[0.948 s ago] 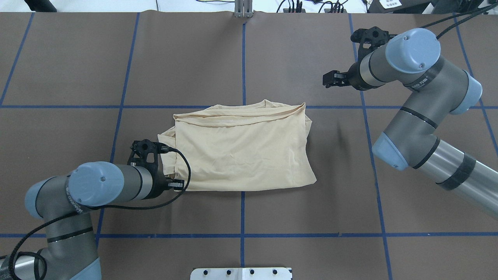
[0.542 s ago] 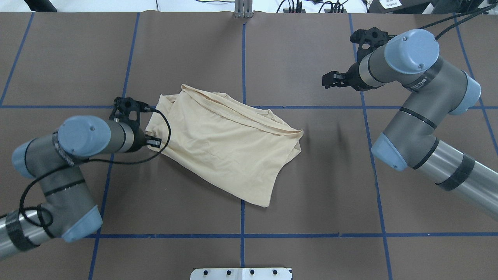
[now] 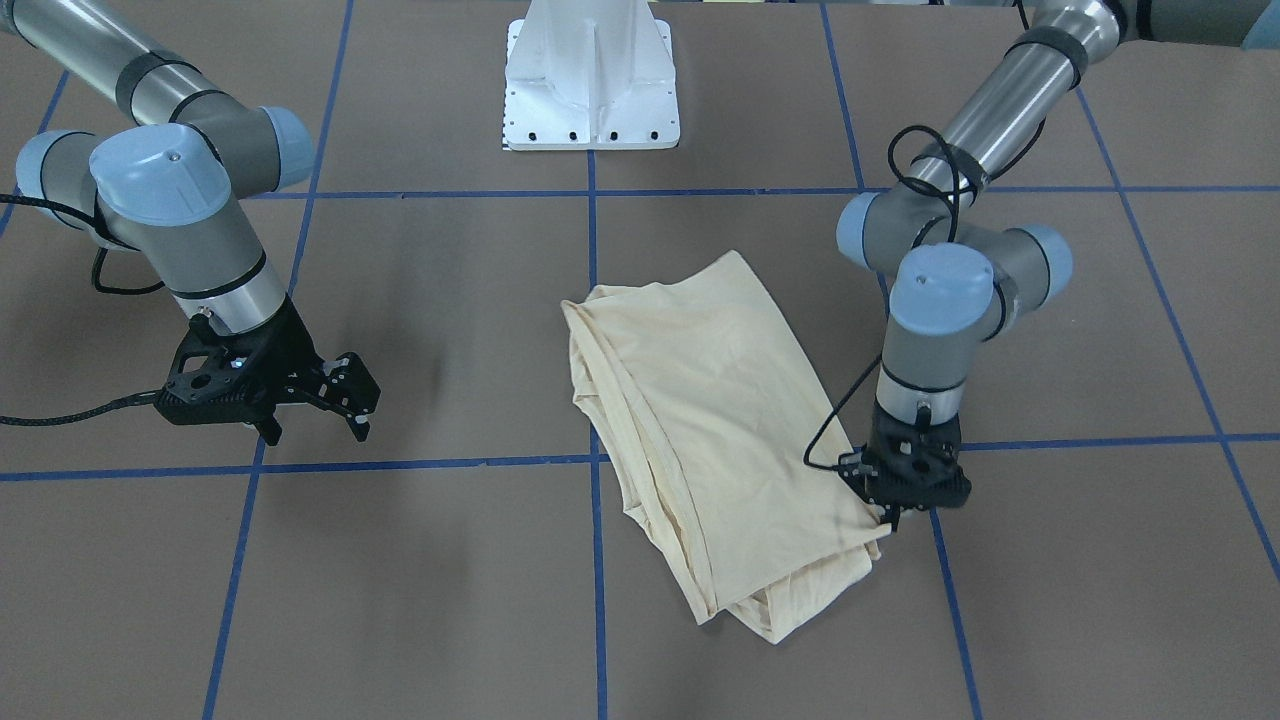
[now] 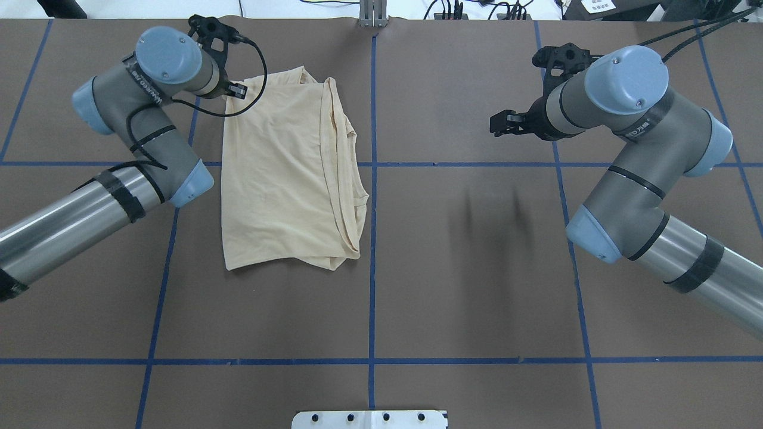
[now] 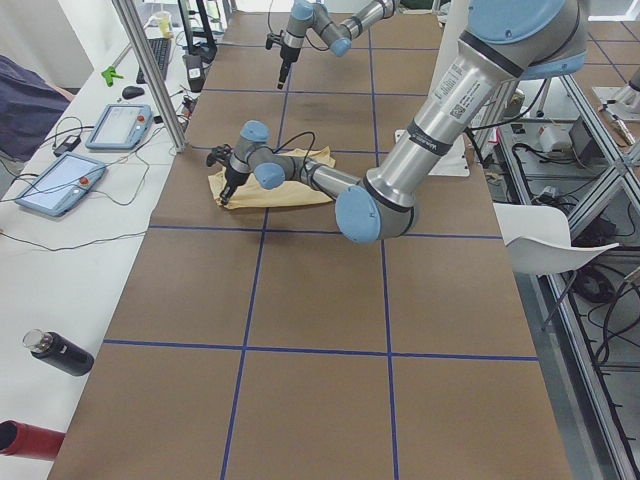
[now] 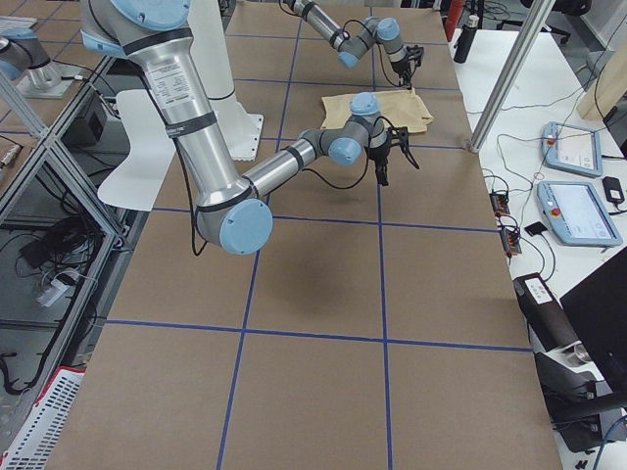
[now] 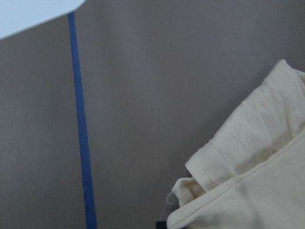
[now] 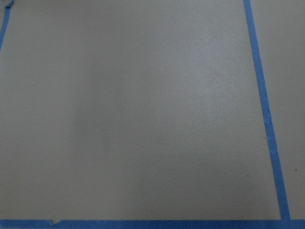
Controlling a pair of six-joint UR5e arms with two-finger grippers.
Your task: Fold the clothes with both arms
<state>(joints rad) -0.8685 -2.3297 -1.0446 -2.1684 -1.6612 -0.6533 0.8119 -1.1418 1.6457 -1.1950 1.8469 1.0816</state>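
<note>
front-facing view: the shirt [image 3: 710, 420] is a folded cream bundle lying long-ways, one end toward the robot, the other toward the camera. the left gripper [image 3: 890, 516] sits on the corner nearest the camera, jaws pinched closed on the fabric. the right gripper [image 3: 315, 430] hangs over bare table [image 3: 450, 600], well apart from the cloth, jaws spread wide and holding nothing.

overhead view: here's the change. under a second ago the bundle lay wide across the middle of the table. now the left gripper has swung it about a quarter turn and dragged it to the upper left, just beside the centre blue tape line [image 4: 373, 268]. the layers look like they stayed stacked. the right gripper has barely moved.

side views: same story, nothing extra.

left wrist view: just the bunched corner of the shirt, jaws mostly out of frame.

right wrist view: only table and tape.

looks like a reposition for the next fold. the right arm probably has to come across before that fold can start.
</note>
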